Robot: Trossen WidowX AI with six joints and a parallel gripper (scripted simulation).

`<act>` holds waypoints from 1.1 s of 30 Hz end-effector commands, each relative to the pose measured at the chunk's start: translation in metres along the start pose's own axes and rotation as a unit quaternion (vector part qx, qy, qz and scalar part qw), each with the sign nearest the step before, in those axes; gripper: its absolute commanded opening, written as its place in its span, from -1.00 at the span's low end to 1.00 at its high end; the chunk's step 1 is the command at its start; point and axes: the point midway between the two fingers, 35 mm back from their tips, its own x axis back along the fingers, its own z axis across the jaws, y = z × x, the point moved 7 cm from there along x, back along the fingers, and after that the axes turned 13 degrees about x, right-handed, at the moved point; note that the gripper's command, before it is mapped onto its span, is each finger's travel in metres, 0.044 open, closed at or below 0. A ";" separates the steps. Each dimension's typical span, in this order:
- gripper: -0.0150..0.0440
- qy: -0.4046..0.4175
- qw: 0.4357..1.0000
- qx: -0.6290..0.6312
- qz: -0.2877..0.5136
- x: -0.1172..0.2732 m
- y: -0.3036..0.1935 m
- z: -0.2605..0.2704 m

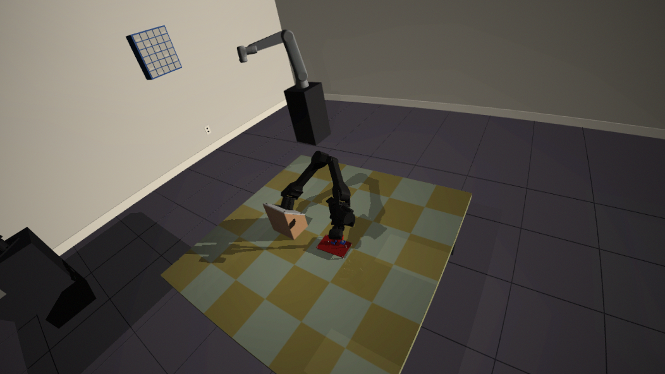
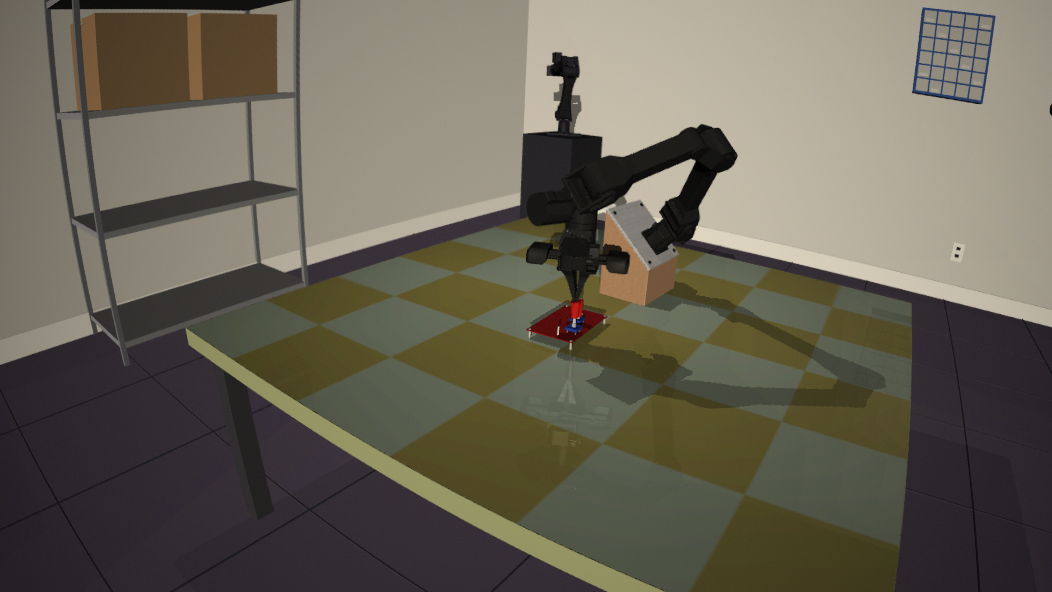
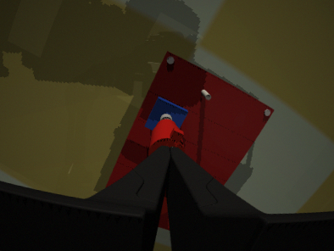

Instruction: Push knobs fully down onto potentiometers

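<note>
The red circuit board (image 1: 330, 250) (image 2: 548, 326) (image 3: 237, 127) stands on short legs on the table. A red knob (image 2: 575, 312) (image 3: 162, 131) stands upright over a blue potentiometer (image 2: 573, 329) (image 3: 154, 115). A pale bit of shaft or collar shows between the two. Another red knob stands close behind it in the exterior view, largely overlapped; the fingers hide it in the wrist view. My gripper (image 2: 576, 298) (image 3: 167, 155) is shut and empty, pointing down, with its tips at the top of the knobs. I cannot tell which knob it touches.
A thin white post (image 3: 206, 94) stands on the board beside the potentiometers. A wooden block (image 1: 284, 223) (image 2: 625, 276) with a sloped grey plate carries the arm's base, close to the board. The checkered table (image 1: 325, 306) (image 2: 456, 441) lies beneath.
</note>
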 end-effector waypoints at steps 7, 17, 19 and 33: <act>-0.49 0.002 1.000 -0.001 0.000 -0.004 0.000 0.000; -0.49 0.002 1.000 -0.001 0.000 -0.005 0.000 0.000; -0.49 0.002 1.000 -0.001 0.000 -0.007 0.000 0.000; -0.49 0.002 1.000 -0.001 0.000 -0.010 0.000 0.000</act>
